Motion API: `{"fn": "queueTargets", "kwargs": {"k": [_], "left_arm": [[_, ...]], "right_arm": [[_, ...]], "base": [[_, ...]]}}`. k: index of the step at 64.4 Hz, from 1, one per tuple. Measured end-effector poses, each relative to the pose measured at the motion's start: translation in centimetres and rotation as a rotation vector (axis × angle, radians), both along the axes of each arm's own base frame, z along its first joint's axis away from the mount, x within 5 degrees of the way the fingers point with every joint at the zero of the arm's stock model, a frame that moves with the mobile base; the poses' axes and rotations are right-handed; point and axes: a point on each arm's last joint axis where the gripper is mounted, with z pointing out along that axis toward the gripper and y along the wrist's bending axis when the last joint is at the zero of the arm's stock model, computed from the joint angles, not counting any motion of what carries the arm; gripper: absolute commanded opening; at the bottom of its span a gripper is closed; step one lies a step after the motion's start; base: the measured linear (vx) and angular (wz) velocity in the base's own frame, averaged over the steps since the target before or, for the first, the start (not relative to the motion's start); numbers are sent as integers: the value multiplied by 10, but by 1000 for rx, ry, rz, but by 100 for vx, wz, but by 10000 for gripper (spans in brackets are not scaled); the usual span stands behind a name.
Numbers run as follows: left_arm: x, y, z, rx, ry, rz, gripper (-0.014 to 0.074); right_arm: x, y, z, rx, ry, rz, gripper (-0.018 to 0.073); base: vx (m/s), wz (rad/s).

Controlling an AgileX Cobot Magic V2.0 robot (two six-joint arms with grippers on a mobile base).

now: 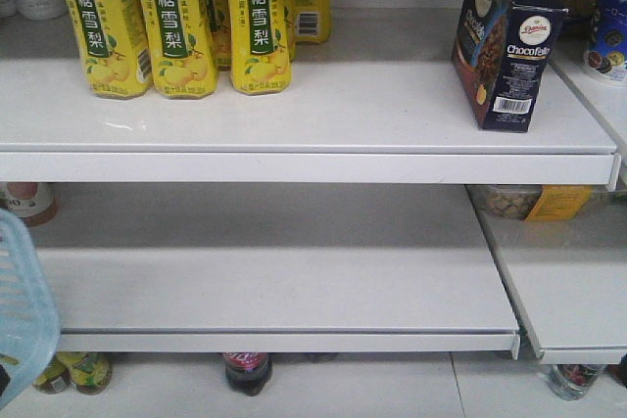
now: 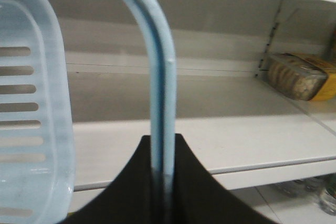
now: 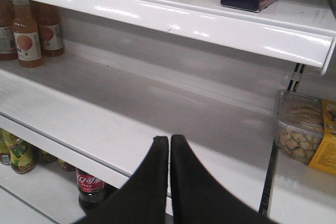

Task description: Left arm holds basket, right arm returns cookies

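Already the Chocofeel cookie box (image 1: 507,41) stands upright on the top shelf (image 1: 294,119), near its right end and well apart from the yellow pear-drink cartons (image 1: 181,22) at the left. By the look of it, the return is done.

As a judgement, the box is light, stiff cardboard with smooth printed faces. It would dent under a hard squeeze and tip easily because it is tall and narrow. Should it need straightening, the best hold is across its two broad faces, about mid-height.

The right gripper (image 3: 169,148) hangs below that shelf, in front of the middle one. Its two black fingers are pressed together with only a hairline gap, nothing between them and nothing touched.

The left gripper (image 2: 164,174) is clamped on the pale blue loop handle (image 2: 160,77) of the basket (image 1: 22,310), whose slotted wall shows at the lower left of the front view.
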Motion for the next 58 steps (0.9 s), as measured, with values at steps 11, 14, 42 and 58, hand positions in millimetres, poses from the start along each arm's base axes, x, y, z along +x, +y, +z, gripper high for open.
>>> {"fn": "queueTargets", "kwargs": {"k": [11,14,42,58], "left_arm": [[-3,9,0,86,-49,109,-6],[-4,10,1,98,-60,132,-6],[-4,17,-4,128,-4,244,-6],[-4,17,-4,165,-9,231,-6]], "right_arm": [[0,0,0,0,0,0,-8],[0,0,0,0,0,0,-8],[0,0,0,0,0,0,-8],[0,0,0,0,0,0,-8]], "base": [[0,0],[0,0],[0,0],[0,0]]}}
